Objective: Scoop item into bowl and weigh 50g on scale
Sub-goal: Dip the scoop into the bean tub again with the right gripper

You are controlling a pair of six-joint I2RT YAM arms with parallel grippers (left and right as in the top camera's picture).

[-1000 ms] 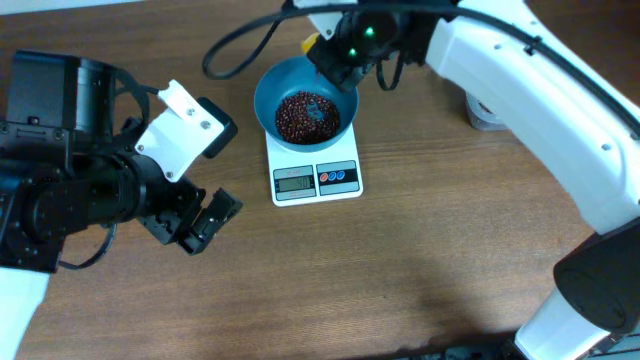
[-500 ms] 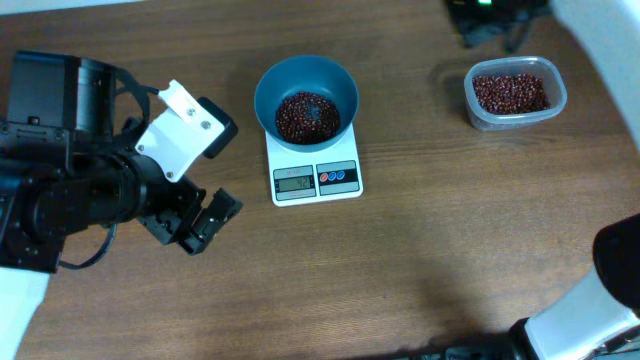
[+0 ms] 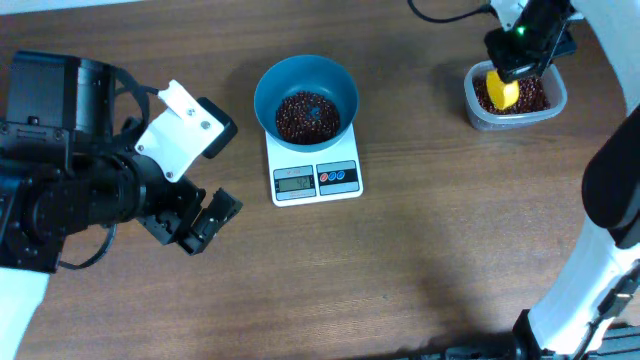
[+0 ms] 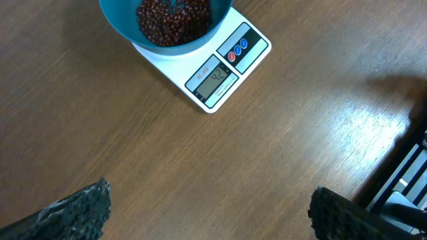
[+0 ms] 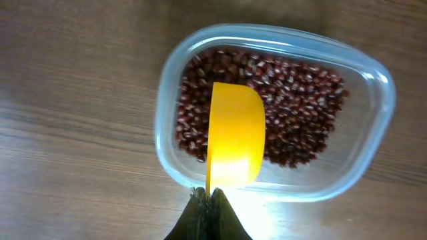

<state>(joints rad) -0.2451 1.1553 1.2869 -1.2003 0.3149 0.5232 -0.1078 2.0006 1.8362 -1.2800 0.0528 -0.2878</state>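
Observation:
The blue bowl (image 3: 270, 90) stands on the white scale (image 3: 316, 178) at mid-table, with a heap of dark red-brown beans (image 3: 307, 115) in it. In the left wrist view the bowl (image 4: 120, 23) and the scale (image 4: 230, 63) lie far ahead. My right gripper (image 5: 208, 197) is shut on the handle of a yellow scoop (image 5: 235, 133). The scoop hangs over more beans (image 5: 300, 127) in the clear tub (image 5: 377, 100) at the back right (image 3: 478, 108). My left gripper (image 4: 210, 210) stands open over bare wood at the left (image 3: 207, 224), holding nothing.
The left arm's black body and white bracket (image 3: 180, 130) fill the table's left side. The right arm's white links (image 3: 610, 170) run down the right edge. Brown wooden tabletop (image 3: 400, 270) lies in front of the scale.
My right arm has swung from above the bowl to the tub at the back right, carrying the yellow scoop. The left arm has not moved.

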